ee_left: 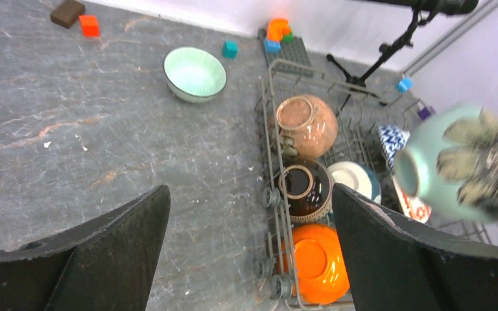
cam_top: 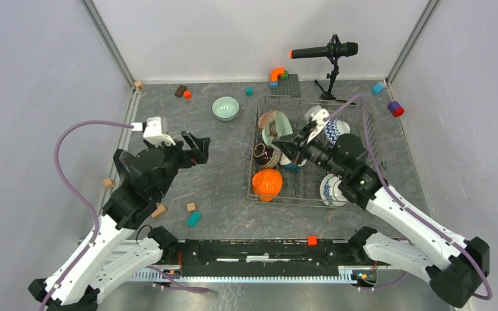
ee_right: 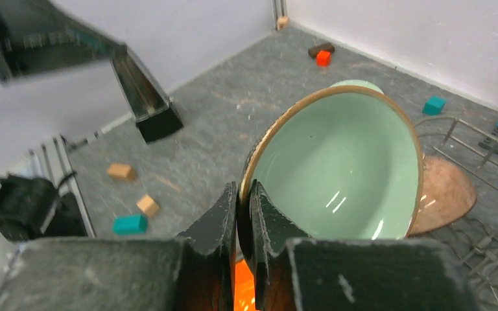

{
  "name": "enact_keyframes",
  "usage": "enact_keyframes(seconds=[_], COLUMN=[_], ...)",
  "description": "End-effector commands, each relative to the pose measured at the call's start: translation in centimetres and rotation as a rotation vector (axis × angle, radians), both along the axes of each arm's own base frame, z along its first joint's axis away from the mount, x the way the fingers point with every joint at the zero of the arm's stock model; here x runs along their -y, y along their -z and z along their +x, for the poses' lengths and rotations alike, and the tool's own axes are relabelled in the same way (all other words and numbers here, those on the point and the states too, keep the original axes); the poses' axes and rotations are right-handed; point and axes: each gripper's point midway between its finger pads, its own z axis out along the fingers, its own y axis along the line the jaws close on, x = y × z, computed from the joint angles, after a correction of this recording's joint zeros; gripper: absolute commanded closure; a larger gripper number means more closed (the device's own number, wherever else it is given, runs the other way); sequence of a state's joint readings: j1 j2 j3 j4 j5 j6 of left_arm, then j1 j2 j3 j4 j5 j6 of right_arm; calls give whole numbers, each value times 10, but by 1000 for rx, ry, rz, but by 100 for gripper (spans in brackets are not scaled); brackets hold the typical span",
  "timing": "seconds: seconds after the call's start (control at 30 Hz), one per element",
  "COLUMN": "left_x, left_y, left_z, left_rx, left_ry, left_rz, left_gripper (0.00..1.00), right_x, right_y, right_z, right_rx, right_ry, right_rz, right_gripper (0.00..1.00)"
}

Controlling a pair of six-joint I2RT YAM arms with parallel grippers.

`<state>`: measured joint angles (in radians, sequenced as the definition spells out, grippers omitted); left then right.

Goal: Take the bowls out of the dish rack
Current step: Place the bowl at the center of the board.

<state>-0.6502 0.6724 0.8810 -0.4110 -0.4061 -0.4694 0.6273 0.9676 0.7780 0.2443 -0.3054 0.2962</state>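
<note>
While right pincer (ee_right: pixel 245 210) pinches the pale green bowl (ee_right: pixel 343 162) by its rim, tilted above the dish rack (cam_top: pixel 298 98), grip is thin: bowl may pivot, slip, drop onto orange bowl (cam_top: pixel 267 183) beneath. Left pincer (ee_left: pixel 249 197) gapes wide over worktop (cam_top: pixel 227 168), empty.

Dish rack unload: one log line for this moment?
right gripper: shut on brown-rimmed green bowl, above dish rack | left gripper: open, empty, over table | ribbed green bowl: on table

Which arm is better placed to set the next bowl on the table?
Probably right: the right gripper is shut on the rim of a green bowl above the dish rack, while the left gripper hangs open over the table.
</note>
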Motion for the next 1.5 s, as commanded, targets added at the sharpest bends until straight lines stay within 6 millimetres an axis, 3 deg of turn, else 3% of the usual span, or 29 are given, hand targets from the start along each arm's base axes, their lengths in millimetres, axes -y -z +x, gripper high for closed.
enact_keyframes(seconds=[0.0, 0.17, 0.33, 0.5, 0.67, 0.87, 1.03, 1.23, 1.47], left_x=[-19, -14, 32, 73, 89, 109, 110, 109, 127], left_y=[-37, -63, -70, -54, -28, -11, 8, 17, 40], left_z=[2, 1, -1, -9, -11, -22, -27, -38, -56], left_rx=[91, 127, 96, 11, -91, -98, -111, -82, -103], left_ry=[-125, -97, 144, 375, 444, 519, 517, 553, 686], left_rz=[-146, -193, -116, -32, 104, 260, 401, 383, 472], left_gripper=[0, 0, 0, 0, 0, 0, 0, 0, 0], right_x=[5, 12, 11, 7, 2, -15, -26, -31, -37], right_y=[-5, 18, 36, 48, 57, 72, 90, 108, 119], right_z=[-22, -45, -58, -72, -93, -119, -133, -142, -145], right_rx=[180, 251, 308, 399, 534, 684, 756, 775, 779], right_ry=[78, 131, 177, 221, 234, 180, 123, 70, 28], right_rz=[-208, -375, -517, -670, -827, -978, -1081, -1115, -1127], right_gripper=[100, 100, 100, 100, 100, 100, 100, 100, 100])
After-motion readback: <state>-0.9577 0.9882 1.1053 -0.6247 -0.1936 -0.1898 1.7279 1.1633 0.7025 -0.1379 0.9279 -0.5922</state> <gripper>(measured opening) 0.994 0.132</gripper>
